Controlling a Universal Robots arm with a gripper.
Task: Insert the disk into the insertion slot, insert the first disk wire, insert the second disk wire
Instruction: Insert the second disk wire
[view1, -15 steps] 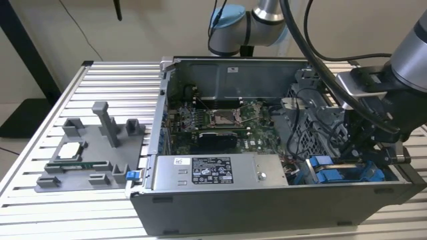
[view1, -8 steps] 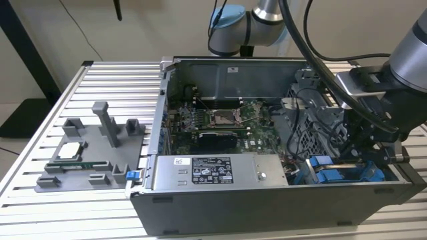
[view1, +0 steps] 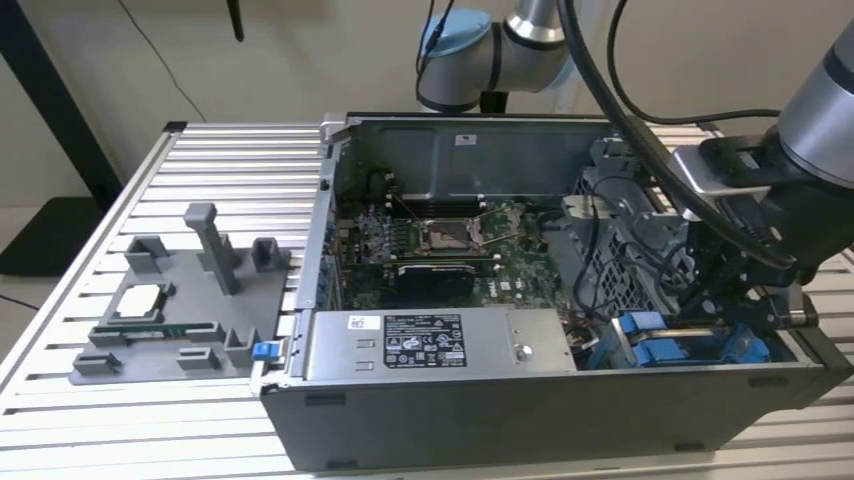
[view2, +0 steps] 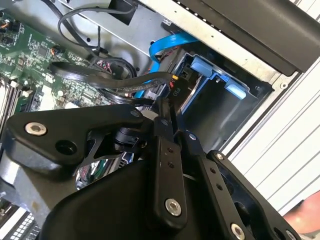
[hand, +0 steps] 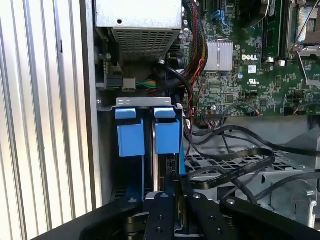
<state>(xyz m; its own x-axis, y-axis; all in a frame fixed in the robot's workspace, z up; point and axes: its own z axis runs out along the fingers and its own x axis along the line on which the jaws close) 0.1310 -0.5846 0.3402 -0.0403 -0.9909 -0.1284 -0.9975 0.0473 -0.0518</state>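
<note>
A ribbed aluminium bench (view1: 80, 300) of long silver slats carries the work, set against a plain pale wall. Toward the exterior view's left a grey plastic fixture (view1: 187, 310) lies on the slats, holding a small square chip in one pocket and a green memory stick along its front edge.

Beside it sits an open grey computer case (view1: 534, 410), its side panel off. Inside are a green motherboard (view1: 441, 245) with a bare metal processor socket, a grey labelled power supply box (view1: 441, 345) along the near wall, and loose black cables (hand: 235, 160) looping across the perforated metal floor.

At the case's corner toward the exterior view's right stands the insertion slot (hand: 107, 150), a grey metal drive cage with blue plastic tabs at its mouth. The disk (hand: 159, 170) stands edge-on within it, its metal edge showing between the two blue frame pieces; how deep it is seated cannot be told.

The gripper (hand: 170, 187) hangs right at the cage mouth, its black fingers (view2: 165, 150) drawn close together around a thin dark piece at the end of a flat black cable, just beside the disk. What exactly that piece is cannot be told.
</note>
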